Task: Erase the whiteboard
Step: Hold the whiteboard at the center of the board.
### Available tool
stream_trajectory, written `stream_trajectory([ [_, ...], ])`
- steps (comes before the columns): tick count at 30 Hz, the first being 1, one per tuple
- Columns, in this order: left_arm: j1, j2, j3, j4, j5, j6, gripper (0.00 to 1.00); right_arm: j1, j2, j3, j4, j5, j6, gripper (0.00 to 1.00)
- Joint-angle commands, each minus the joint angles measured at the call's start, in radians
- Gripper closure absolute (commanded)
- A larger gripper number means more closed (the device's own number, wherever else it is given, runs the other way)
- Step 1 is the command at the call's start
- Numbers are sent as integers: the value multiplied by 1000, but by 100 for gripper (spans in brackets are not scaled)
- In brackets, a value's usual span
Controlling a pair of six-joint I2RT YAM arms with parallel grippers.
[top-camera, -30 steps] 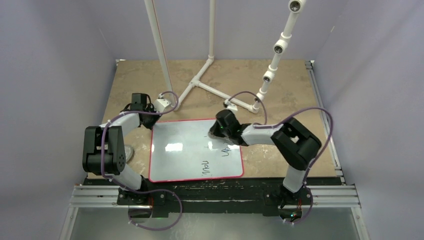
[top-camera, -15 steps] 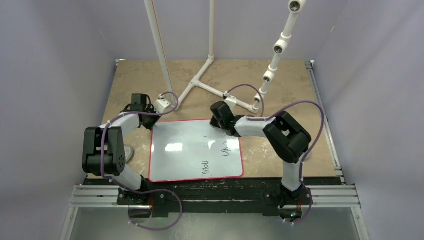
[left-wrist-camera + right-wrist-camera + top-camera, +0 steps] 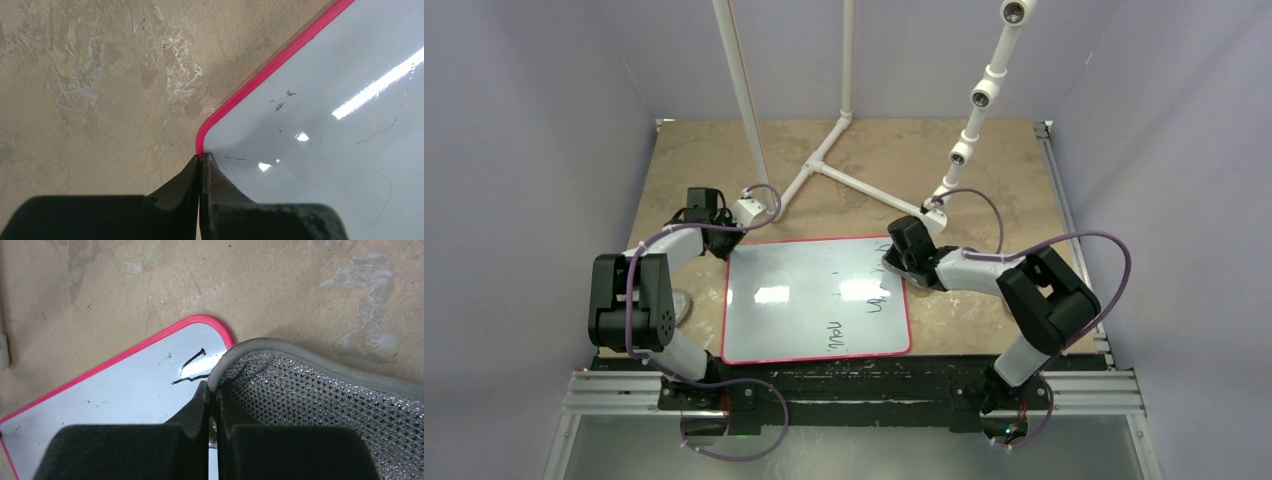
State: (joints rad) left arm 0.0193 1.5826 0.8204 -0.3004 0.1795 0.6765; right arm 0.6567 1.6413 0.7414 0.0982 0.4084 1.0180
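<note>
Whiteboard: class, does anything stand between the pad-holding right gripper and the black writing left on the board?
Nothing visible does. The right gripper holds the grey pad at the far right corner of the whiteboard; bare board lies between it and the writing.

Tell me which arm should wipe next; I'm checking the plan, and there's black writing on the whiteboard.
Right. The right gripper is shut on the grey pad at the far right corner of the whiteboard, with the writing nearby. The left gripper is shut at the far left corner, holding no pad.
</note>
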Motion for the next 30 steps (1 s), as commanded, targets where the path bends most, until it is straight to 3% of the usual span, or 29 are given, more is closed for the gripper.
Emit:
stream_trajectory([
  [1,16,62,-79,-225,-55,12,100,1,97,19,-182,67,-17,100],
  [7,16,56,-78,-228,-56,13,100,176,257,199,-123,-32,-63,100],
  [10,16,57,-78,-231,-55,12,100,201,280,235,-153,-50,-48,100],
  [14,16,51,-76,-237,-54,18,100,125,203,170,-227,47,-17,100],
  [19,16,47,-71,-241,-43,16,100,-12,4,-4,-188,72,-18,100],
  [24,16,47,-75,-242,-40,14,100,-57,-10,-29,-83,-32,-85,100],
  [30,16,41,-77,-242,-41,18,100,-55,85,10,71,-213,-121,100],
])
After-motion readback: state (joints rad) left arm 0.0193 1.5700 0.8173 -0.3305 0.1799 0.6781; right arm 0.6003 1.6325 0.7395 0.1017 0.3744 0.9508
